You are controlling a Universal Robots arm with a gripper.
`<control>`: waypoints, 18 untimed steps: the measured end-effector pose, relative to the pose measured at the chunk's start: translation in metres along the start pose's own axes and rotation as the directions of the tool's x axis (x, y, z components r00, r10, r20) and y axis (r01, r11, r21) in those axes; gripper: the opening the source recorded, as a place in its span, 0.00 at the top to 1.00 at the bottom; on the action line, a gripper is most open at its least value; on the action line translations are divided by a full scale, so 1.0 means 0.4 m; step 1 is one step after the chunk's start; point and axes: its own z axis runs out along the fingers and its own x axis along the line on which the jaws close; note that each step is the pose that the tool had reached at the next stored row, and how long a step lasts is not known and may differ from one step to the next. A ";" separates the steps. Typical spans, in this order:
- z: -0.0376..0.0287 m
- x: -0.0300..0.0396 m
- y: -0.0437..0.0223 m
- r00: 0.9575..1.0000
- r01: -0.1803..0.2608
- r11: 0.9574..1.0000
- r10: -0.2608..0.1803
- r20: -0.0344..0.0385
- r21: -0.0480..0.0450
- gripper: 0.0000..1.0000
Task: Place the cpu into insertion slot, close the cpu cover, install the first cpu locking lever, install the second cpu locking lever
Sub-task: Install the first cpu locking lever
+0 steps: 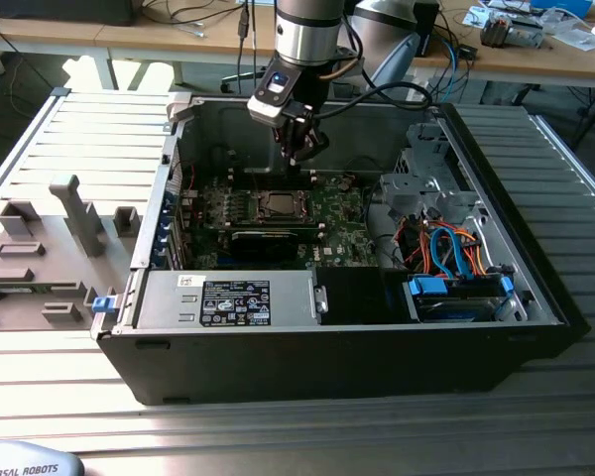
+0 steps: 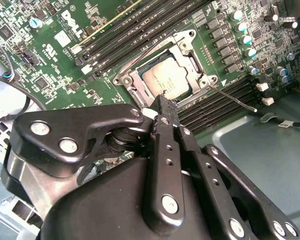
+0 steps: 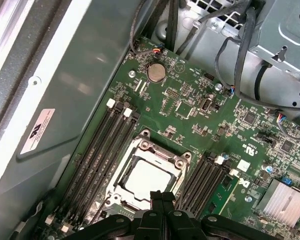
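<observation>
The cpu [image 2: 166, 80] [image 3: 149, 179] lies flat in the insertion slot [image 1: 275, 205] on the green board. The silvery cpu cover [image 2: 197, 65] [image 3: 157, 154] lies down around it, and the chip's metal top shows through its window. One thin wire lever [image 2: 151, 47] runs along one side of the socket. A second lever [image 2: 236, 98] angles out over the memory slots. My gripper [image 2: 162, 102] [image 3: 161, 196] [image 1: 299, 151] hangs just above the socket's edge, fingers shut together on nothing.
The open computer case [image 1: 535, 268] has walls all around the board. Black memory slots [image 3: 97, 150] flank the socket. A metal drive cage [image 1: 426, 183] with orange and blue cables sits at the exterior view's right. Grey fixtures [image 1: 50, 248] stand on the table outside.
</observation>
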 end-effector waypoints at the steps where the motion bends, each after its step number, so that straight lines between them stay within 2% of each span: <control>1: 0.000 0.000 0.000 1.000 0.006 1.000 -0.006 0.000 0.000 0.89; 18: 0.000 0.000 0.000 0.998 0.063 0.998 -0.063 0.004 -0.002 0.89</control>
